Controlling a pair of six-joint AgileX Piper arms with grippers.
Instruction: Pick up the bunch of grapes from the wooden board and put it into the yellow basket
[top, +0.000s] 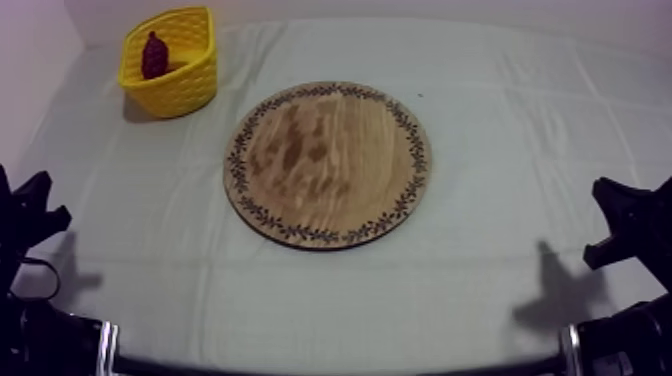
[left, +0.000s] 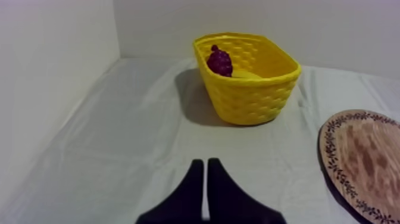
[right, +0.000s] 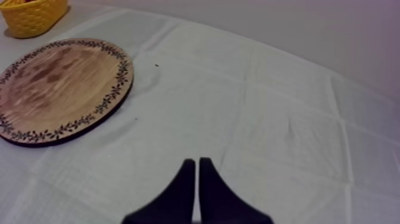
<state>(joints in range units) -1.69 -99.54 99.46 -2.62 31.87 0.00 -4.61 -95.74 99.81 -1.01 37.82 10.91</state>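
Top view: dark-purple grapes (top: 154, 55) in basket (top: 190, 85)

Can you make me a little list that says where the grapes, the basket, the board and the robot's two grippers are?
grapes: inside the basket, off the board
basket: upright, at the far left of the cloth
board: flat in the middle of the cloth
left gripper: shut on nothing, low at the left, pointing toward the basket
right gripper: shut on nothing, low at the right, over bare cloth
job: looks done
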